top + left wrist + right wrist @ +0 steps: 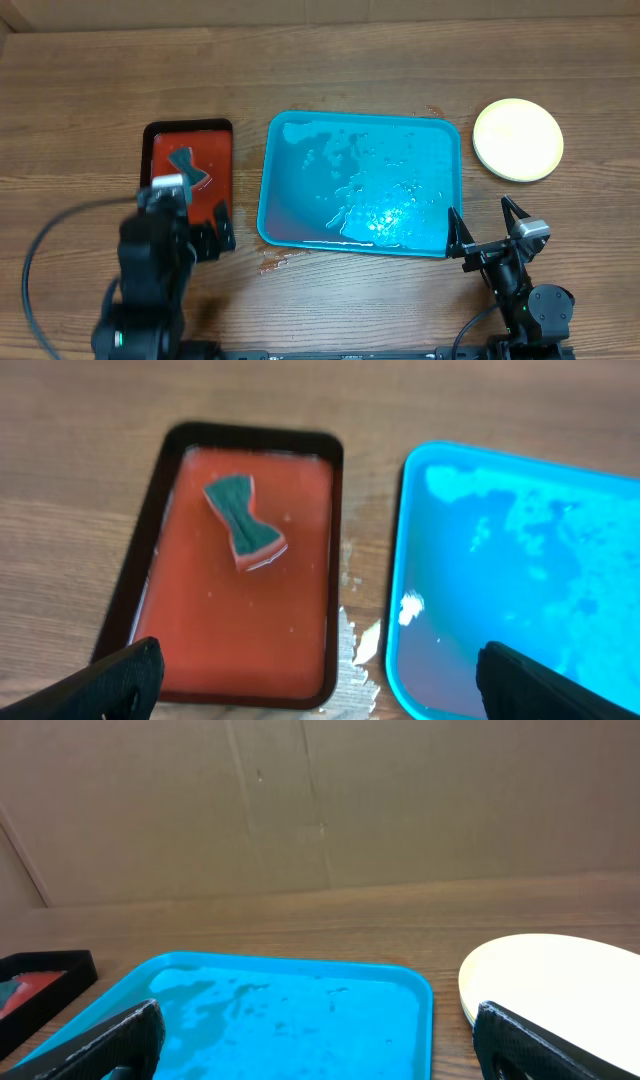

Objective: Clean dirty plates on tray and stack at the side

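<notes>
The turquoise tray (290,130) lies mid-table, wet, with no plates on it; it also shows in the left wrist view (400,560) and the right wrist view (420,990). The plates (518,139) sit stacked on the table to the tray's right, a pale yellow-green one on top; the stack shows in the right wrist view (560,980). My left gripper (213,238) is open and empty over the near end of the red tray. My right gripper (485,228) is open and empty, by the tray's near right corner.
A red tray with black rim (160,130) stands left of the turquoise tray and holds a green-topped sponge (245,520), which also shows in the overhead view (188,165). Water is spilled on the wood (275,262) between the trays.
</notes>
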